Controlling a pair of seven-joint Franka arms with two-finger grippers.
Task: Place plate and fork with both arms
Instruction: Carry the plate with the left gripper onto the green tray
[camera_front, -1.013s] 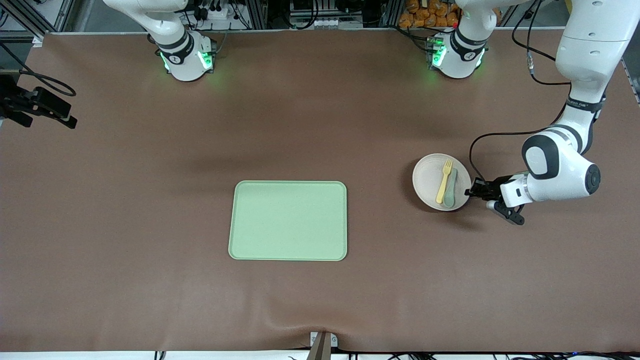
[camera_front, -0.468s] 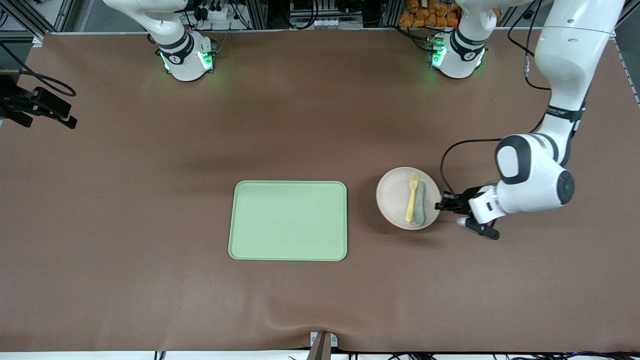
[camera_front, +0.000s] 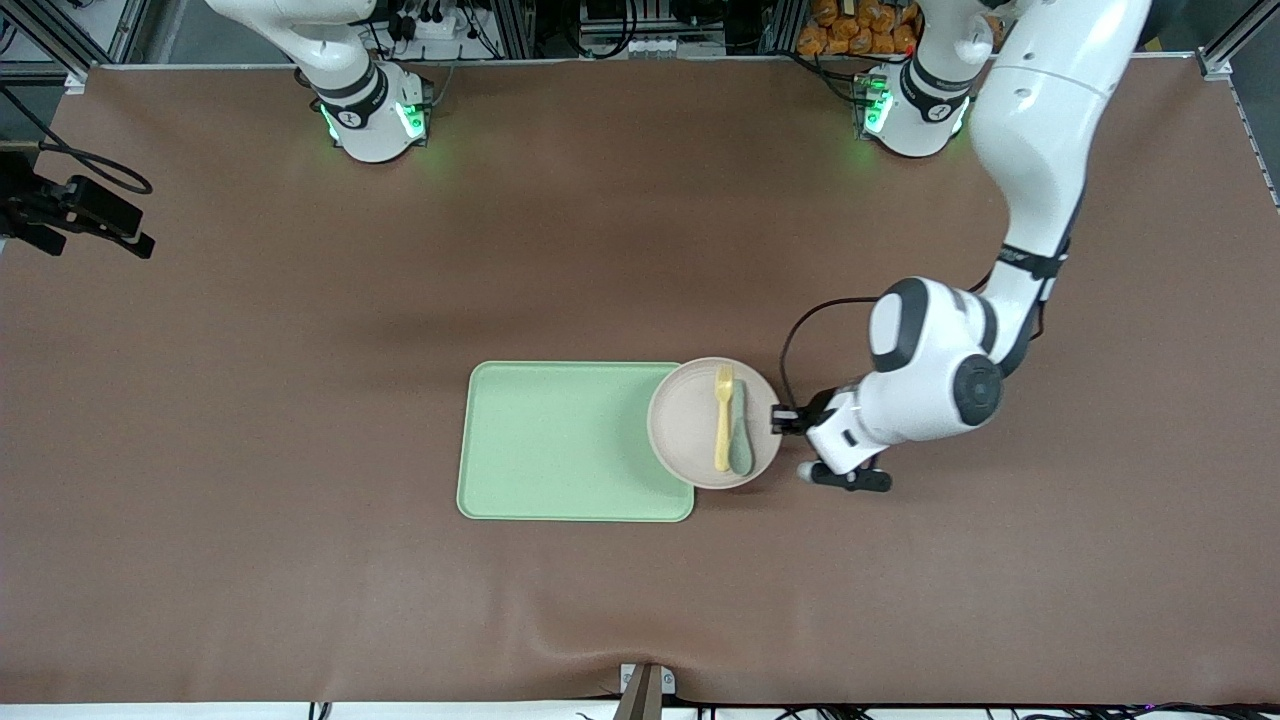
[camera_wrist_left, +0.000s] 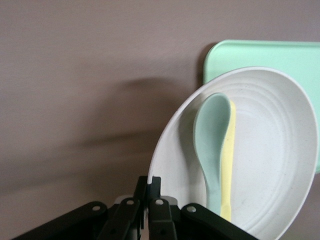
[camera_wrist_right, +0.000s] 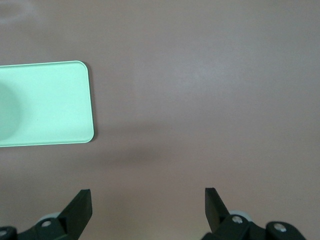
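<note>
The off-white plate (camera_front: 685, 425) is gripped at its rim by my left gripper (camera_front: 779, 422), which is shut on it. The plate hangs partly over the edge of the light-green tray (camera_front: 560, 440) toward the left arm's end. The pale-yellow fork (camera_front: 722, 420) lies in the plate beside a grey-green spoon (camera_front: 741, 440). The left wrist view shows the plate (camera_wrist_left: 270, 150), fork (camera_wrist_left: 228, 165), spoon (camera_wrist_left: 212, 135) and the left gripper (camera_wrist_left: 153, 187) pinching the rim. My right gripper (camera_wrist_right: 148, 200) is open and holds nothing, over bare table near the tray (camera_wrist_right: 50, 100); the front view shows that arm's base and the gripper.
My raised right gripper shows in the front view at the table's edge toward the right arm's end. A small bracket (camera_front: 645, 685) stands at the table edge nearest the front camera. Brown cloth covers the table around the tray.
My left arm has carried the plate, with fork and spoon in it, from the left arm's end of the table toward the tray, now overlapping its edge. The right gripper stays open.
</note>
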